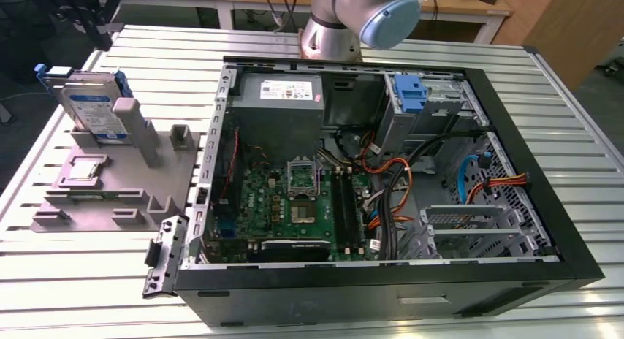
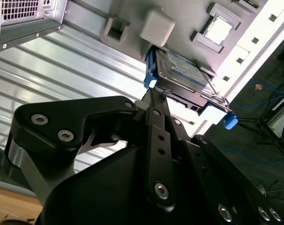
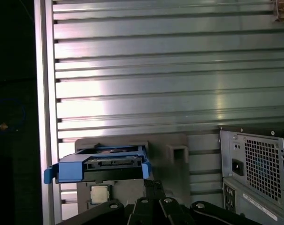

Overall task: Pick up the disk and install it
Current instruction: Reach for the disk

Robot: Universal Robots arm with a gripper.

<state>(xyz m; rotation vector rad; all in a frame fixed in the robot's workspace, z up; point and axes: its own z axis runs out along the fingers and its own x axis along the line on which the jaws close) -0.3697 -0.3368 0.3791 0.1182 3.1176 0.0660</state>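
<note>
- Black claw (image 1: 90, 19) at the far corner of the desk (image 1: 78, 280), on the exterior view's left, hanging above the disk (image 1: 93, 107) and apart from it.
- Nothing in its grip; fully shut.
- In the second wrist view, tip of the claw (image 2: 150, 96) aimed at the near blue edge of the disk (image 2: 181, 70); in the first wrist view, top of the claw (image 3: 153, 187) just in front of the disk (image 3: 102, 164).
- Flat silver-grey disk with a white-and-blue label and blue plastic rails along its sides, standing on edge and leaning slightly in a slot of a grey stand (image 1: 117, 196).
- Tall grey post (image 1: 137, 131) of the same stand just beside the disk, on the exterior view's right of it.
- Small square silver chip (image 1: 86, 169) lying flat in a recess of the stand, nearer the camera than the disk; also seen in the second wrist view (image 2: 220, 29) and the first wrist view (image 3: 99, 193).
- Open black computer case (image 1: 575, 229) lying on its side on the ribbed metal desk, just beside the stand, on the exterior view's right.
- Inside the case: grey power box (image 1: 283, 90) with a white label at the far end, green circuit board (image 1: 292, 200) in the middle, loose orange and black cables (image 1: 395, 178), and a bare blue bracket (image 1: 410, 94) in the far drive bay.
- Grey and blue arm (image 1: 341, 21) rising from behind the case.
</note>
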